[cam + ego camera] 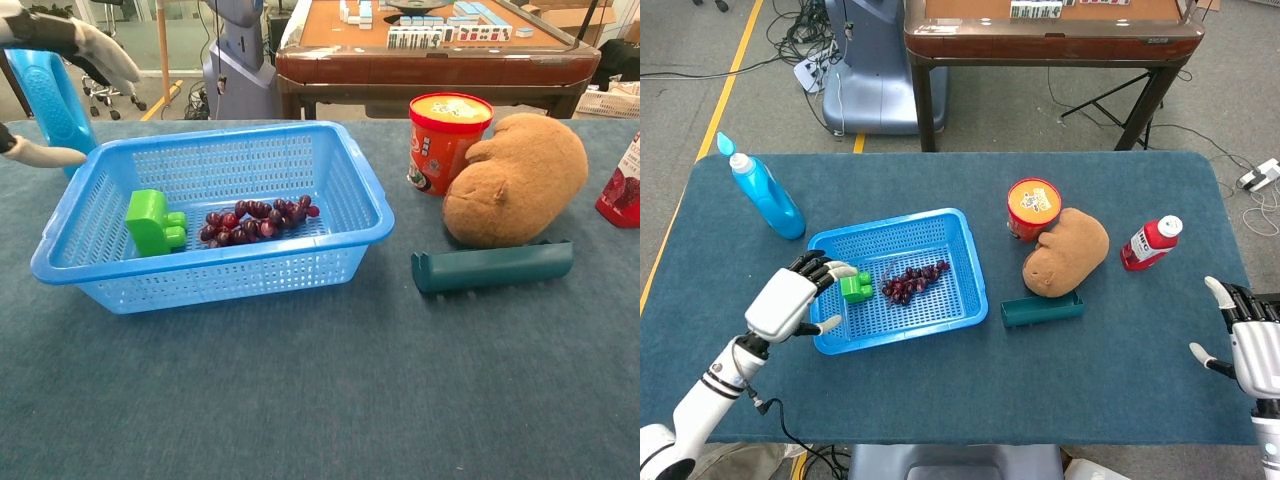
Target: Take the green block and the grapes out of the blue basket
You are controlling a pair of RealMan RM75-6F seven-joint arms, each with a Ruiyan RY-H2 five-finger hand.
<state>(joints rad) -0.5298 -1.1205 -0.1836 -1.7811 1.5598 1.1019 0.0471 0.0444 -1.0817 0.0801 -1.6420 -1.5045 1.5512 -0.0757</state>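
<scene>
A green block (856,288) (153,222) lies in the left part of the blue basket (965,262) (356,190). Dark red grapes (912,282) (256,220) lie beside it in the middle of the basket. My left hand (792,298) (62,40) hovers over the basket's left rim, open, fingers spread toward the block and holding nothing. My right hand (1250,340) is open at the table's right edge, far from the basket; the chest view does not show it.
A blue spray bottle (765,195) (48,90) stands left of the basket. Right of it are a red-lidded cup (1033,208), a brown plush (1068,250), a dark green trough (1042,309) and a red bottle (1150,242). A wooden table (1050,30) stands behind.
</scene>
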